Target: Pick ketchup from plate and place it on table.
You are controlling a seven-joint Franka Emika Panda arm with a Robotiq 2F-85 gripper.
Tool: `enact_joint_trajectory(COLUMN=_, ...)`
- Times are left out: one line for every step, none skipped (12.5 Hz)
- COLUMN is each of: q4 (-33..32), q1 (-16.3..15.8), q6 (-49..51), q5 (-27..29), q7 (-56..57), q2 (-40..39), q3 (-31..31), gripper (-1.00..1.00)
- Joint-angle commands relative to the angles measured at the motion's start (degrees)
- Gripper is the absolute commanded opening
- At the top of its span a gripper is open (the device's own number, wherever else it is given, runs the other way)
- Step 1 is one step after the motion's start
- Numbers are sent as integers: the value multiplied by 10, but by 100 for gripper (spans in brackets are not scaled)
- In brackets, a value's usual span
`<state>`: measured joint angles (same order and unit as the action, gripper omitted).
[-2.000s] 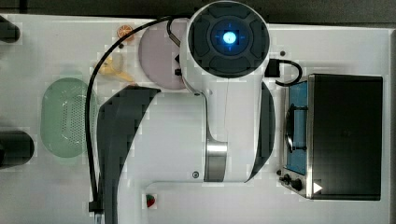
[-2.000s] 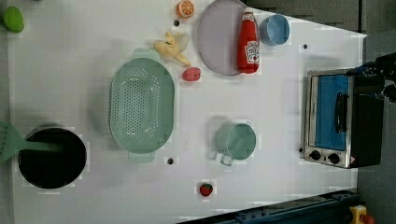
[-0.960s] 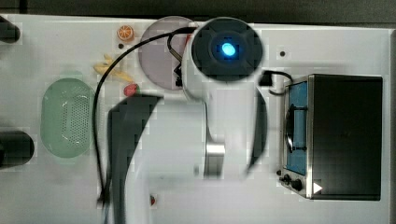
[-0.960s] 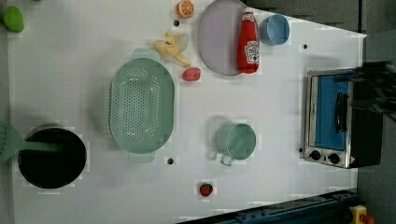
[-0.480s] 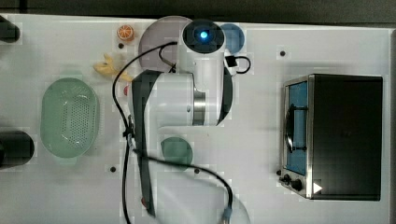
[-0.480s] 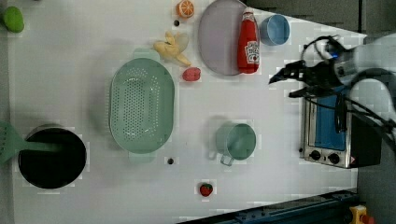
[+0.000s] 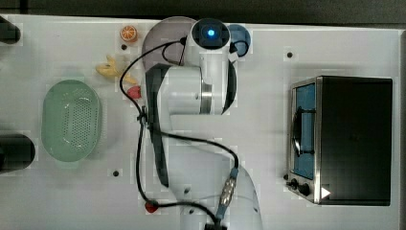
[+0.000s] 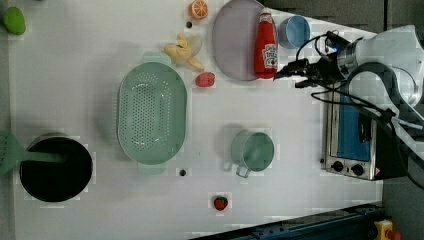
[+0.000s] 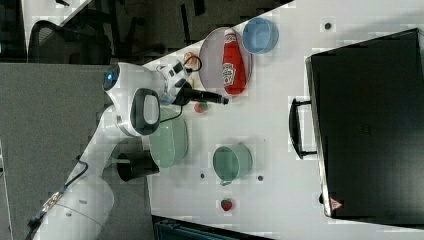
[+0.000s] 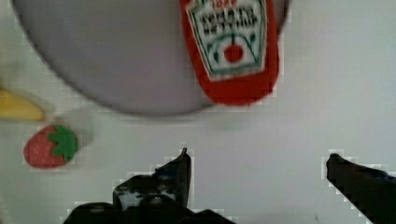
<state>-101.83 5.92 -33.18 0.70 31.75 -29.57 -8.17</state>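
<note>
Green colander (image 8: pixel 152 114), mug (image 8: pixel 253 150), toaster oven (image 8: pixel 352 137).

No lettering on the ketchup bottle (image 10: pixel 229 46) can be read.

A robot lab set up as a mock kitchen: a white table (image 8: pixel 300 150) with small bolt holes carries toy fruit, a colander (image 8: pixel 151 112), a toaster oven (image 8: pixel 350 135), and an office chair (image 9: pixel 47 37) stands beside it

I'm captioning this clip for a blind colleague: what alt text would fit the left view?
A red ketchup bottle lies on a lilac-grey plate on a white table, with the robot's open gripper close beside it. A green basket, mug and toaster oven sit nearby.
</note>
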Motion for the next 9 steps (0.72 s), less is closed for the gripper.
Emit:
enact_joint_trajectory(q4=54, q1=0, q6=-20, q5=-12, q7=52, q2=-37, q3=0, gripper=100)
enact_joint_trajectory(q4=73, q1=-2, q6=-23, q5=-16, q7=61, q2=-56, q3=0, gripper=100)
enact_joint_trajectory(q4=91, q1=-4, q6=-25, q5=-22, q7=78, q2=-75, q3=0, gripper=100)
enact_joint_trajectory(q4=106, q1=-5, q6=-29, q5=-26, q7=96, q2=-95, q3=0, gripper=100)
enact_joint_trajectory(q4=121, q1=-7, q6=-38, q5=-26, q7=107, q2=-114, q3=0, gripper=100)
enact_joint_trajectory(q4=133, q1=-9, q6=-49, q5=-26, q7=112, q2=-131, q3=0, gripper=100)
enact_joint_trajectory(q4=143, q1=-10, q6=-62, q5=-27, q7=112, q2=-146, q3=0, gripper=100)
enact_joint_trajectory(q4=149, q1=-11, q6=-74, q5=-29, q7=112, q2=-159, q3=0, gripper=100)
enact_joint_trajectory(q4=154, q1=-12, q6=-87, q5=-35, q7=112, q2=-171, q3=0, gripper=100)
